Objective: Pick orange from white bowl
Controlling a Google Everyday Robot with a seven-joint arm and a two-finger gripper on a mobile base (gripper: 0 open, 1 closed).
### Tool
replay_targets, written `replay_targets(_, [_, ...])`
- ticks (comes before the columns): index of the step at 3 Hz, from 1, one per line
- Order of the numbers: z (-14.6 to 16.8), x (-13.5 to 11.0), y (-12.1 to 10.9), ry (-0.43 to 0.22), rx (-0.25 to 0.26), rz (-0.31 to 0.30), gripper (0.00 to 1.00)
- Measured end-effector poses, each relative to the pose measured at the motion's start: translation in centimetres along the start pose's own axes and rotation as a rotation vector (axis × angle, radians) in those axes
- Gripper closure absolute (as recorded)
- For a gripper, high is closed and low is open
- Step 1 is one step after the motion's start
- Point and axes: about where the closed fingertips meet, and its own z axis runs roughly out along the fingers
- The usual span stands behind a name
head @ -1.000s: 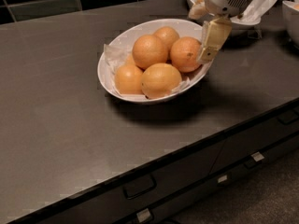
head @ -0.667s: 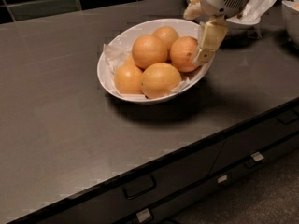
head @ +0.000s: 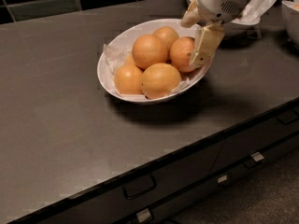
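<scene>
The white bowl (head: 108, 73), oval and lined with crinkled white paper, stands on the dark counter and holds several oranges. The orange (head: 181, 55) at the bowl's right side is a deeper reddish-orange than the others. My gripper (head: 190, 43) reaches down from the upper right over that side of the bowl. One beige finger (head: 204, 45) lies against the near right side of this orange. The other finger (head: 188, 17) shows behind and above it. The fingers stand apart on either side of the orange, and it rests in the bowl.
A second white bowl with paper (head: 250, 17) stands behind my gripper, and another white bowl (head: 290, 17) sits at the right edge. The counter's front edge (head: 187, 155) runs diagonally above drawers with handles. Dark wall tiles (head: 46, 6) are at the back.
My gripper has shifted slightly left and lower, closer onto the right-hand orange. The bowl and the oranges have not moved.
</scene>
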Motion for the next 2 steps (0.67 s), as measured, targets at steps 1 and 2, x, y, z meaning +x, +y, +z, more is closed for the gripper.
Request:
replay_targets(1, [0.47, 0.37, 0.00, -0.003, -0.011, 0.010, 0.28])
replay_targets(2, [1.08, 1.17, -0.13, -0.009, -0.023, 0.030, 0.31])
